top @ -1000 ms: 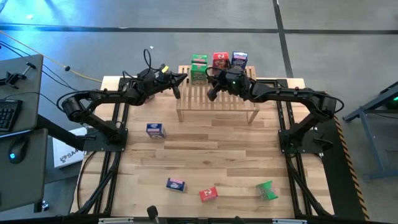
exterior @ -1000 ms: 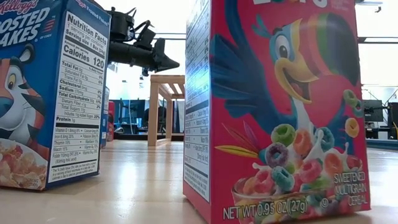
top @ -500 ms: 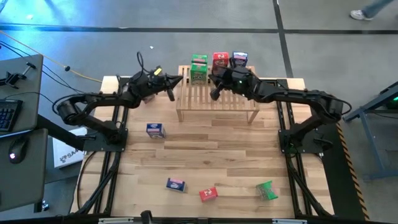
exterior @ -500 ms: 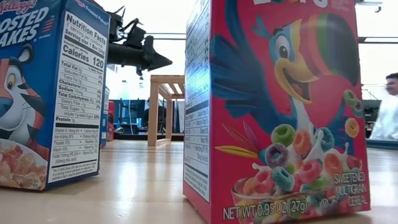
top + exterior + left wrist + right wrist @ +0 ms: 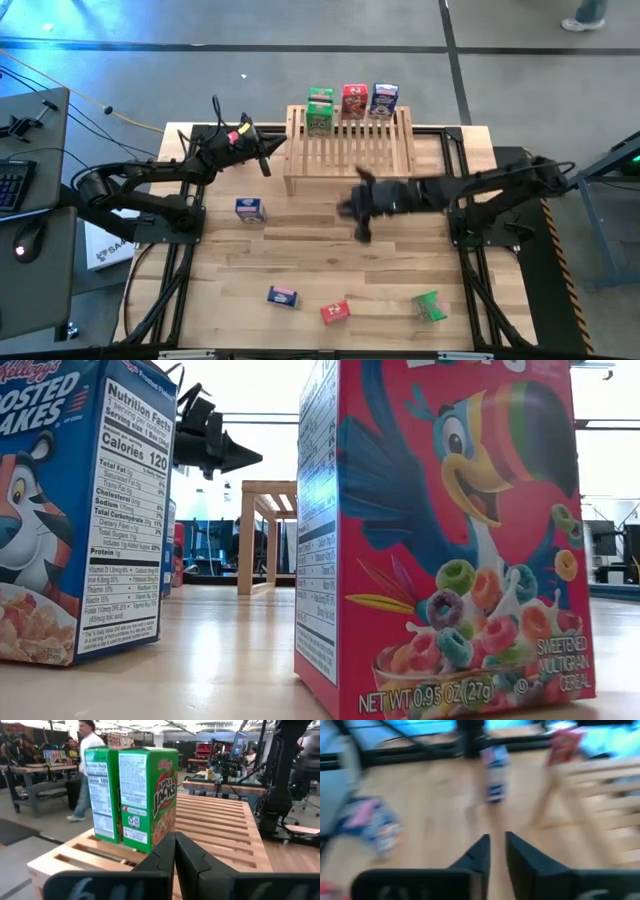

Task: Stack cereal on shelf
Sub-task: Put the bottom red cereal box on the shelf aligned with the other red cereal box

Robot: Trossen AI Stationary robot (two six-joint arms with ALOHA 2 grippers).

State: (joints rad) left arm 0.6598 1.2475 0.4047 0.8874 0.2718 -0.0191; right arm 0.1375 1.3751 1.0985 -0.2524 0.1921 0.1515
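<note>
We are looking at a robotics laboratory or workshop. A pale butcher-block wooden table (image 5: pixel 300 250) carries two dark jointed robot arms on black metal frames, standing on a grey concrete floor (image 5: pixel 200 25) marked with dark lines. A black keyboard (image 5: pixel 15 185) and mouse sit at a side desk. Beyond the table we see a long workbench (image 5: pixel 37 770), glowing monitor screens (image 5: pixel 239 742) and a person in a white top (image 5: pixel 89 750) walking past.
</note>
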